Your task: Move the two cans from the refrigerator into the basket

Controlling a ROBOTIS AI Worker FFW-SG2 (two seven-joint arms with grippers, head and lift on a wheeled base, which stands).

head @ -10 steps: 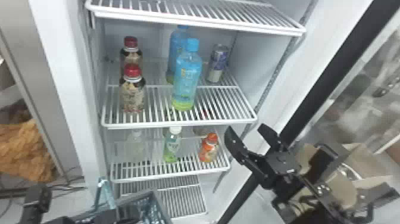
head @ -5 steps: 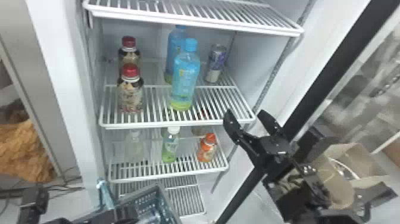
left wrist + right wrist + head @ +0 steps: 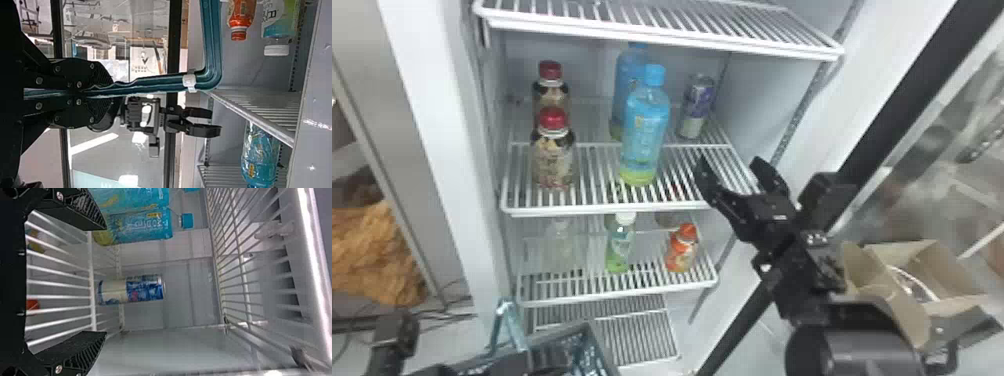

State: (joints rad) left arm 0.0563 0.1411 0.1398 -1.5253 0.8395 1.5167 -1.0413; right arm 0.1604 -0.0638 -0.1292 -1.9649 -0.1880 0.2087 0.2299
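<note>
One can [image 3: 696, 106], purple and silver, stands upright at the back right of the middle shelf. Open and empty, my right gripper [image 3: 733, 167] is at that shelf's front right corner, in front of the can. From the right wrist view, the can [image 3: 131, 290] lies farther in, beyond the spread fingers of my right gripper [image 3: 104, 280]. At the bottom left, my left gripper [image 3: 514, 362] is by the basket [image 3: 584, 335]. The left wrist view has my left gripper [image 3: 105, 93] shut on the basket's teal handle [image 3: 148, 83].
Two blue bottles [image 3: 644, 132] stand left of the can, and red-capped bottles [image 3: 553, 157] farther left. The middle shelf [image 3: 612, 207] and upper shelf [image 3: 657, 36] bound the space. Small bottles [image 3: 619, 245] stand below. A cardboard box [image 3: 887, 295] is at the right.
My right gripper has moved in, at about the same height, to the middle shelf's front right corner. The can has stayed in its place.
</note>
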